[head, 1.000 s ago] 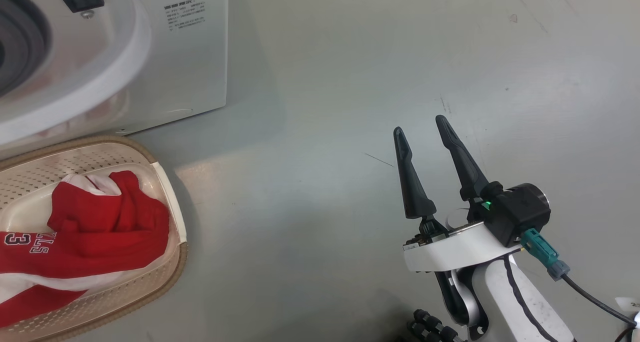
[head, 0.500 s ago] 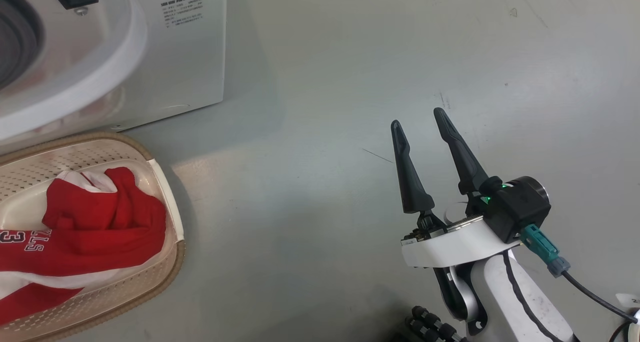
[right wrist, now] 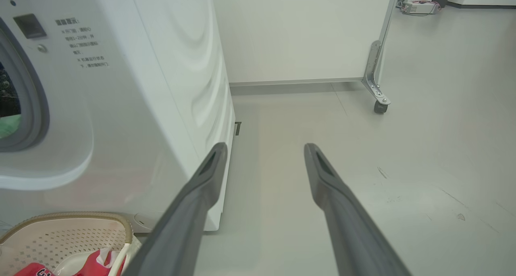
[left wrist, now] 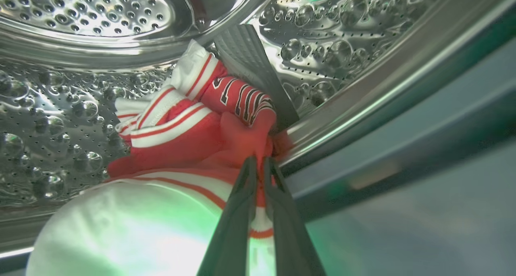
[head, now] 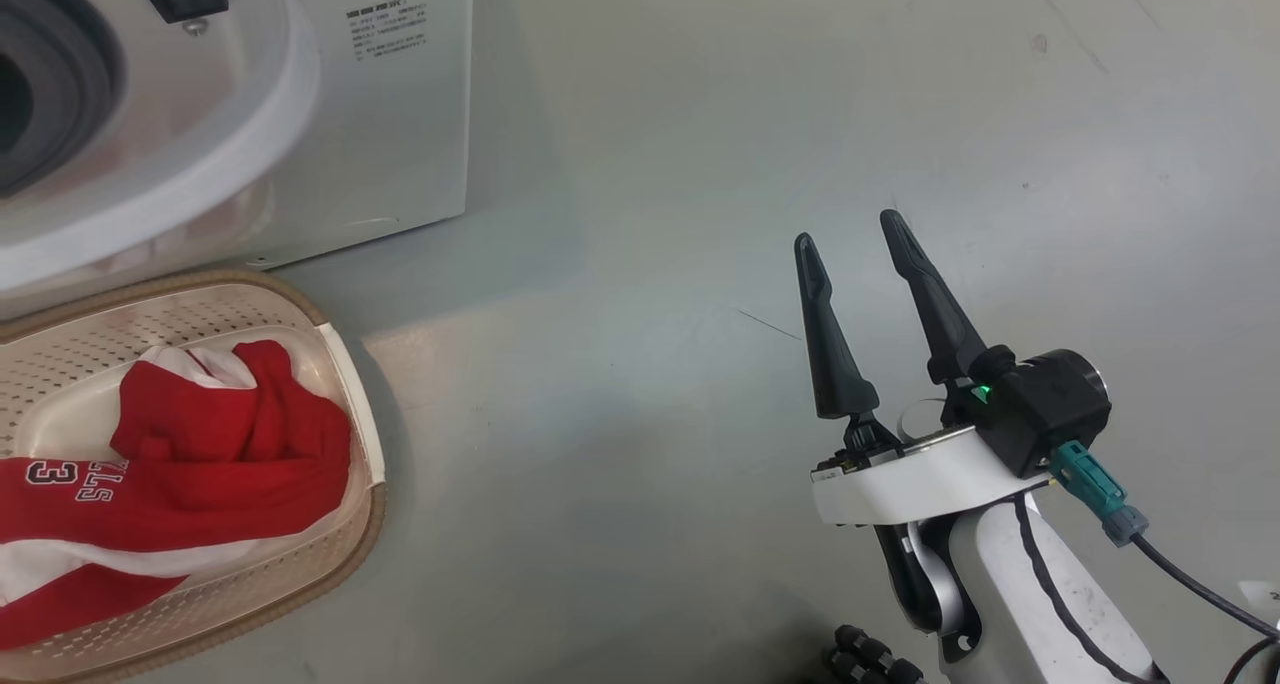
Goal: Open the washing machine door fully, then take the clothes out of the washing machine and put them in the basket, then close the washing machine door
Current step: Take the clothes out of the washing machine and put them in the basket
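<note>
the left claw (left wrist: 258, 159), its two fingers drawn almost together, pinches a bunched red fold of the clothes (left wrist: 181, 134) low in the steel drum (left wrist: 80, 9), close to the front lip. the heap is red cloth with white stripes, with a pale bundle nearest the lens. just behind it stands the drum's grey ribbed paddle (left wrist: 250, 62).

the fabric looks light, limp and rather slick. it will likely stretch and trail when lifted, not rise as one piece. a thick gathered fold such as this one seems the safer hold, as a single layer could slide out. loose ends may catch on the paddle or drag over the lip.

outside, the right claw (head: 846, 228) hangs over the bare grey floor (head: 650, 364), fingers spread wide and holding nothing. well to its left the basket (head: 368, 524) sits just in front of the washing machine (head: 400, 114), with a red jersey (head: 220, 444) lying in it.
</note>
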Robot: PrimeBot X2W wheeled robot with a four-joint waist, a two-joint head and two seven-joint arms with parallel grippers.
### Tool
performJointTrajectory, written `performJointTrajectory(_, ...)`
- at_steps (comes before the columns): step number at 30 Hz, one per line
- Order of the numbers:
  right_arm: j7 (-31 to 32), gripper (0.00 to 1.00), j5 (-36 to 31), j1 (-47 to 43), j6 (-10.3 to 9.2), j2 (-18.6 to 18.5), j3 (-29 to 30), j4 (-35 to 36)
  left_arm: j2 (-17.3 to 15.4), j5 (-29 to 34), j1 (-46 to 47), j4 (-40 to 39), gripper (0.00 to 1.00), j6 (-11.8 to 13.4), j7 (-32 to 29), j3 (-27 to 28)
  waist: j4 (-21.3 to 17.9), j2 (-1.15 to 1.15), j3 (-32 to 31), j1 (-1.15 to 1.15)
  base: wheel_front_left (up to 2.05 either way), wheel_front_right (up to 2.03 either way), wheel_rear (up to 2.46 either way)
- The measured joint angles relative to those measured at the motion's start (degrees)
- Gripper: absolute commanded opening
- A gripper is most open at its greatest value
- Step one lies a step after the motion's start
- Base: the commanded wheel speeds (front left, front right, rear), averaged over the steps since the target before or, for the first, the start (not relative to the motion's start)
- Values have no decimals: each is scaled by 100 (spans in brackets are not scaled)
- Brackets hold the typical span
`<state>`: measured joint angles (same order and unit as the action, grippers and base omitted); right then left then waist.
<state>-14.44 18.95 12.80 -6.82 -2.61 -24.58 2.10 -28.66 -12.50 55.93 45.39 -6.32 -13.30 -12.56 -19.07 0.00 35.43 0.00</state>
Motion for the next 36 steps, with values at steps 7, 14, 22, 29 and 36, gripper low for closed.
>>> performJointTrajectory(7, 0, 100, -102, 1, -40, 0, 143, -109, 301, -12, -1, 149, 0, -2, 400, -48, 125, 0, -204, 0, 0, 0, 0)
performJointTrajectory(14, 0, 100, -194, 0, -40, -1, 292, -248, 622, -105, -31, 301, 0, -9, 893, -55, 318, 0, -477, 0, 0, 0, 0)
performJointTrajectory(22, 0, 100, -281, -55, -40, -3, 491, -409, 903, -177, -344, 407, 0, -51, 1492, -202, 592, 0, -854, 0, 0, 0, 0)
performJointTrajectory(29, 0, 100, -297, -225, -40, -8, 635, -521, 1022, -259, -658, 434, 0, -57, 1970, -288, 838, 0, -1233, 0, 0, 0, 0)
performJointTrajectory(36, 0, 100, -299, -421, -32, -8, 710, -616, 1190, -309, -996, 434, 0, -63, 2374, -390, 1090, 0, -1601, 0, 0, 0, 0)
